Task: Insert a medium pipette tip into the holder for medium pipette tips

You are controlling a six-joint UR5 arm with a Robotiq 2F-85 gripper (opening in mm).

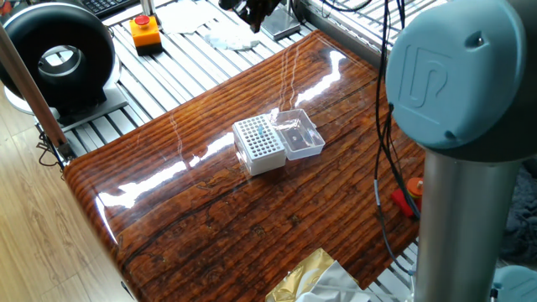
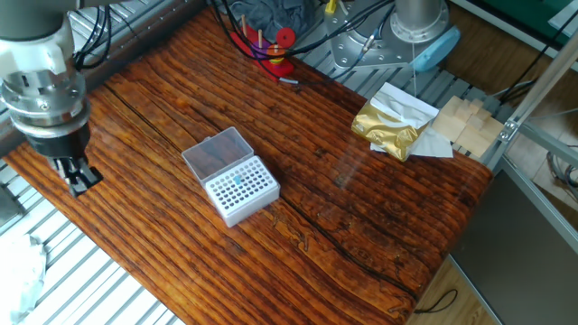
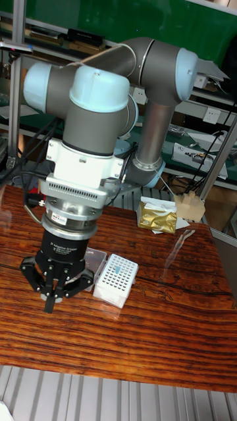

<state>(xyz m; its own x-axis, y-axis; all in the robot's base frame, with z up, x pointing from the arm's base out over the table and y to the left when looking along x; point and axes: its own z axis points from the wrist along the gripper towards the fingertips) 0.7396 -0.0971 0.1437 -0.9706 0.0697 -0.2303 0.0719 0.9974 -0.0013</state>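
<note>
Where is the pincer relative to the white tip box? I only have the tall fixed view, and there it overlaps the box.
Observer: Apart from it. In the other fixed view the pincer hangs near the edge of the table, well away from the holder for medium pipette tips.
Operator: Is its lid open?
Observer: Yes, the clear lid lies folded back beside the grid.
Operator: What's beyond that edge?
Observer: Metal slats with white crumpled tissue.

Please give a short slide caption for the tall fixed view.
UR5 claw hovers beside the open white tip holder on the wooden table.
</note>
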